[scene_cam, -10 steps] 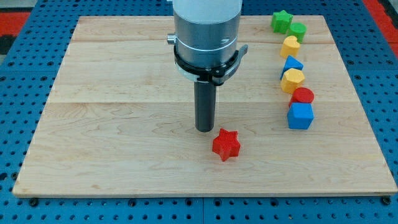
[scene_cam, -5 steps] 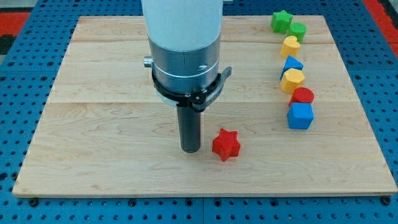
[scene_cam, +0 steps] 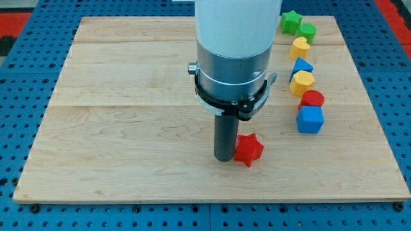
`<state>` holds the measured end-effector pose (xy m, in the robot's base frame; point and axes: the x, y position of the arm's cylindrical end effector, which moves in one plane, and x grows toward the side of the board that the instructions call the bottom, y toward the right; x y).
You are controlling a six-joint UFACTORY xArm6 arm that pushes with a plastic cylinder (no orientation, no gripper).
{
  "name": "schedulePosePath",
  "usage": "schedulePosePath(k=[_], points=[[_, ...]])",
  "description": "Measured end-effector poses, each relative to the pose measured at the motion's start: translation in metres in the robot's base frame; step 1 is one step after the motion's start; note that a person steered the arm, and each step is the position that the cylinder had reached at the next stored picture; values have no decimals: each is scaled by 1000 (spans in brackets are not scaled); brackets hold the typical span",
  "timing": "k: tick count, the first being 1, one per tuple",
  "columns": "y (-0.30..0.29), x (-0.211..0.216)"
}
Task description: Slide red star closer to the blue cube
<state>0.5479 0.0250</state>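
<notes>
The red star-shaped block point(scene_cam: 248, 149) lies on the pale wooden surface point(scene_cam: 128, 128), in the lower half of the view and slightly right of centre. My tip point(scene_cam: 224, 158), the lower end of the straight dark rod, stands against the star's left side, touching it or very nearly so. The arm carries no jaws, so nothing is held; contact is by the rod alone. Above the rod, the grey and white cylindrical arm body point(scene_cam: 232, 58) covers the upper centre of the view.

The blue cube point(scene_cam: 310, 119) sits to the right of the star and a little higher in the view, clearly apart from it. A red round block point(scene_cam: 313, 99) lies just above the cube, touching or almost touching it. Continuing toward the view's top along the right side of the surface: a yellow block point(scene_cam: 301, 83), a blue block point(scene_cam: 301, 65), a second yellow block point(scene_cam: 299, 47), a green round block point(scene_cam: 307, 31) and a green star-shaped block point(scene_cam: 290, 21). A blue perforated base point(scene_cam: 19, 115) surrounds the surface.
</notes>
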Motion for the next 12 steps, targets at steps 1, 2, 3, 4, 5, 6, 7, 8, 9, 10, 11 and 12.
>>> schedulePosePath(k=[1, 2, 3, 4, 5, 6, 7, 8, 9, 10, 11, 12], points=[[6, 0], [20, 0], [33, 0], [34, -1], [34, -5], [34, -8], [34, -8], [36, -8], [43, -8], [53, -8], [70, -8], [88, -8]])
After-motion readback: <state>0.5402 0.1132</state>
